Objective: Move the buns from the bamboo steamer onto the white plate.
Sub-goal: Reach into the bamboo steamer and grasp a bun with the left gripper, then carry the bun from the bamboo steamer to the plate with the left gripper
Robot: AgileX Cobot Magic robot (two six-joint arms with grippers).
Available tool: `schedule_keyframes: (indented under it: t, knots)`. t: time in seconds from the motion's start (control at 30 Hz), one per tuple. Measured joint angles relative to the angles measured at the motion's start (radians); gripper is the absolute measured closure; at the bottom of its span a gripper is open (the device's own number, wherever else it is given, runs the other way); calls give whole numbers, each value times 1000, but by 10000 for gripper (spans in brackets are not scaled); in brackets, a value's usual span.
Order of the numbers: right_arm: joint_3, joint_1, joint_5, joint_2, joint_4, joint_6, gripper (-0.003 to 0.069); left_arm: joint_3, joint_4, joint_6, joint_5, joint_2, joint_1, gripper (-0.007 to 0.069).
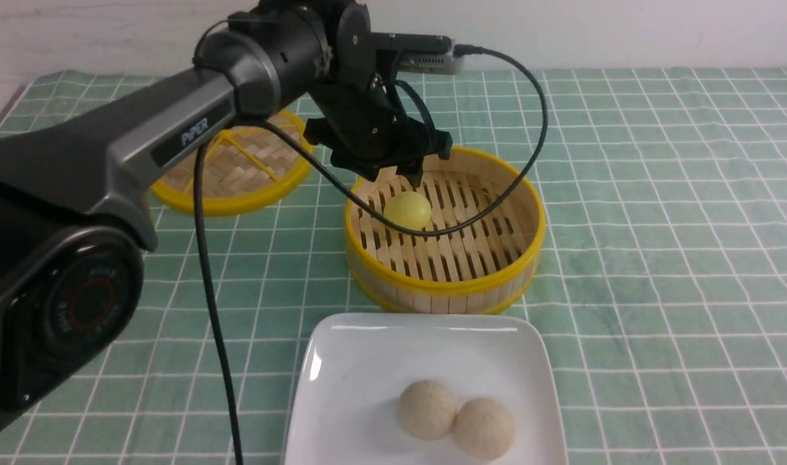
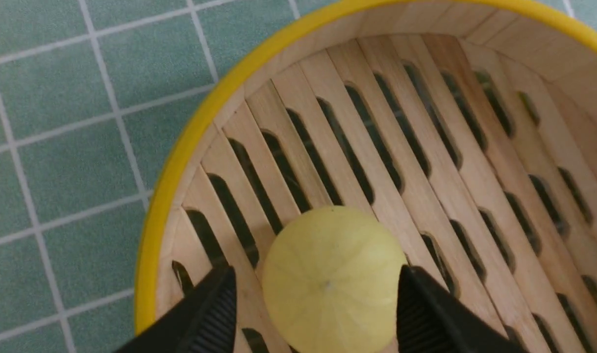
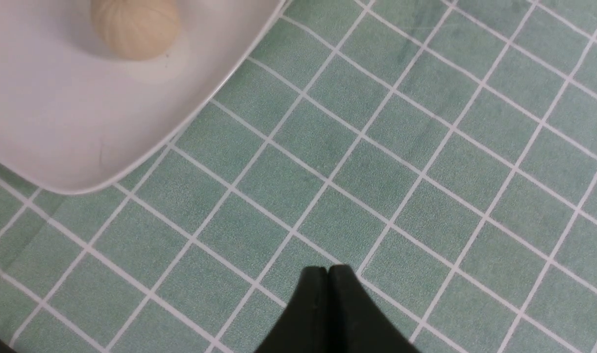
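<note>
Steamer [image 1: 497,284] sits dead centre in the front view for us, on the green checked tablecloth [image 1: 658,226]. There's one yellow bun [image 1: 407,210] inside it, resting on the slatted floor toward the left and back of the basket. We see the left gripper [image 2: 317,272] hanging right over that bun, fingers spread wide and straddling it. In the left wrist view there's a clear gap between one finger and the bun. The other finger is just beside it, and we can't tell if it's touching. So we'd call it released, not grasping, with the bun down on the slats.

White plate [image 1: 367,361] is at the bottom centre of the frame, just in front of the steamer. Two more sit on it, the left beige bun [image 1: 428,409] and the right beige bun [image 1: 484,428], touching each other in the plate's lower right part.

Right gripper [image 3: 328,270] is clenched, tips pressed together with nothing between them, over bare tablecloth near a corner of the plate.

Woven lid [image 1: 238,168] lies flat in the upper left, partly behind the left arm [image 1: 141,142]. A black cable [image 1: 535,110] loops from the wrist across the steamer.
</note>
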Motion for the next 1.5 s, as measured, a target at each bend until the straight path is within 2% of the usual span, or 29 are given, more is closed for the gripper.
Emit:
schedule_keyframes:
  t: [0.2, 0.3, 0.4, 0.53, 0.63, 0.83, 0.93, 1.07, 1.17, 1.27, 1.33, 1.5]
  knots:
    - [0, 0, 0, 0, 0, 0, 658, 0, -13, -1, -28, 66, 0, 172]
    - [0, 0, 0, 0, 0, 0, 657, -1, -41, -1, -36, 89, 0, 195]
    - [0, 0, 0, -1, 0, 0, 656, -6, -71, -1, -36, 102, -1, 296]
    - [0, 0, -2, -1, 9, 0, 654, -10, -89, -1, -8, 91, -1, 539]
    - [0, 0, -4, -1, 14, 0, 654, -11, -93, -1, 32, 59, -1, 591]
    - [0, 0, -5, -1, 17, 0, 650, -24, -63, 3, 178, -98, -1, 601]
    - [0, 0, -5, -1, 19, 0, 646, -33, 30, 35, 300, -267, -1, 601]
    - [0, 0, -10, -1, 21, 0, 645, -25, 127, 29, 371, -427, -1, 601]
    - [0, 0, -12, -1, 25, 0, 643, 35, 108, 6, 371, -524, -1, 601]
    - [0, 0, -16, -1, 25, 0, 639, 150, 34, 6, 371, -596, -12, 601]
    - [0, 0, -16, -1, 27, 0, 636, 299, -21, 6, 362, -634, -44, 601]
    - [0, 0, -16, -1, 40, 0, 629, 667, -70, -1, 125, -622, -152, 596]
